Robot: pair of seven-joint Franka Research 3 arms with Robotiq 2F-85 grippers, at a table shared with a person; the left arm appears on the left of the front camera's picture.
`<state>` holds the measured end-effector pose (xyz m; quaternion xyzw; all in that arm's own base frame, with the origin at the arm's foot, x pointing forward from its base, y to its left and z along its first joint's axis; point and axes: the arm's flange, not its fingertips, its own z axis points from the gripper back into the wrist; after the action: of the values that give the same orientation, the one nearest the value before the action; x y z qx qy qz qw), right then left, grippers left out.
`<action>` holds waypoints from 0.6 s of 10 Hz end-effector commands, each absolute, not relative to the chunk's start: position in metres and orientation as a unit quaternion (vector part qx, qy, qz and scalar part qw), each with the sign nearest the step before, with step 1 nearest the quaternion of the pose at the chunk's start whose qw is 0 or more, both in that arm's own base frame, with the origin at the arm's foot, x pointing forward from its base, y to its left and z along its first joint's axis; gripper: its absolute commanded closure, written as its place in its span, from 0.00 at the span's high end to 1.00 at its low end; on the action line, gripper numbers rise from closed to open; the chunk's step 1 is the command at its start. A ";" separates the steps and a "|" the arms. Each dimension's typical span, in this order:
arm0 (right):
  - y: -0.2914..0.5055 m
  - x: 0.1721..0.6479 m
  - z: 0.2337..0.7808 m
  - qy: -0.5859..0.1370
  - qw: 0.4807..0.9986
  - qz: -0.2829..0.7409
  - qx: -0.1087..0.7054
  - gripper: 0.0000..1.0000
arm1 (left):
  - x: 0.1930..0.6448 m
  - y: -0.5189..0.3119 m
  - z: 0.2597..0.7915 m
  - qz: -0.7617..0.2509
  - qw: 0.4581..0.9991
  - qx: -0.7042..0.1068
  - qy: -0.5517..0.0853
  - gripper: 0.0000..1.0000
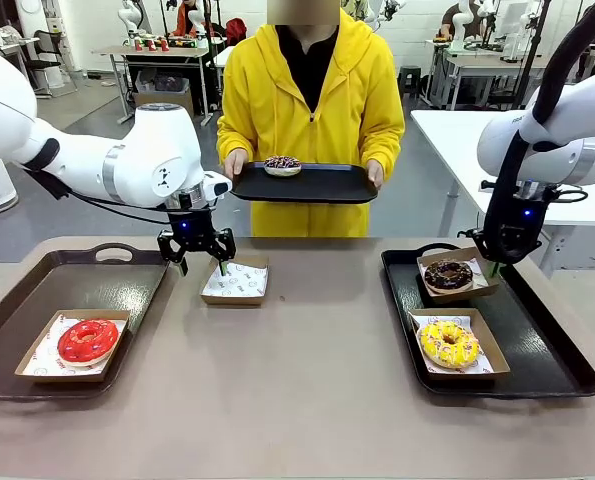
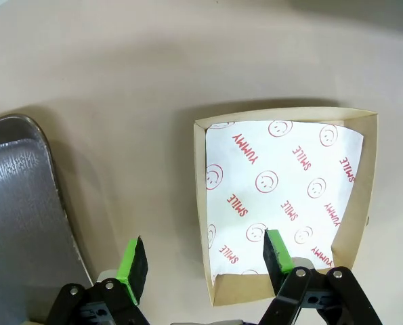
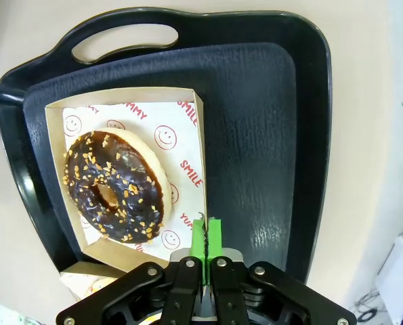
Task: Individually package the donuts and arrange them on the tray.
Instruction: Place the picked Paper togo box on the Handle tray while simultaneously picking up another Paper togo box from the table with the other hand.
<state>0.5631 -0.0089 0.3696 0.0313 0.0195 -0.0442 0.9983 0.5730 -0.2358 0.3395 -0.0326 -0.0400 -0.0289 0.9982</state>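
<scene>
L gripper point(image 2: 204, 261) jaws apart, straddling near wall of empty box point(image 2: 286, 203). R gripper point(image 3: 206, 237) jaws together at edge of choc donut point(image 3: 115, 184) box on tray point(image 3: 255, 135). Red donut point(image 1: 87, 340), yellow donut point(image 1: 449, 343) boxed away from jaws; sprinkled donut point(image 1: 282, 164) on person's tray.

Table point(image 1: 307, 400) with two trays, box point(image 1: 235, 281)

My left arm reaches in from my left and bends down at the wrist, so my left gripper point(image 1: 196, 262) point(image 2: 204, 261) points straight at the bench with its jaws spread wide and nothing between them. My right arm hangs down on the other side, and my right gripper point(image 1: 495, 266) point(image 3: 206, 238) has its jaws pressed together on the wall of the chocolate donut's box.
</scene>
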 end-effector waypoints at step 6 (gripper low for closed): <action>-0.006 0.562 0.370 0.024 0.998 -0.044 0.026 1.00 | 0.581 -0.241 0.337 -0.018 0.998 -0.037 -0.038 0.00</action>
<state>0.5629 -0.0083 0.3694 0.0314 0.0205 -0.0434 0.9984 0.5773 -0.2371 0.3373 -0.0353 -0.0416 -0.0275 0.9981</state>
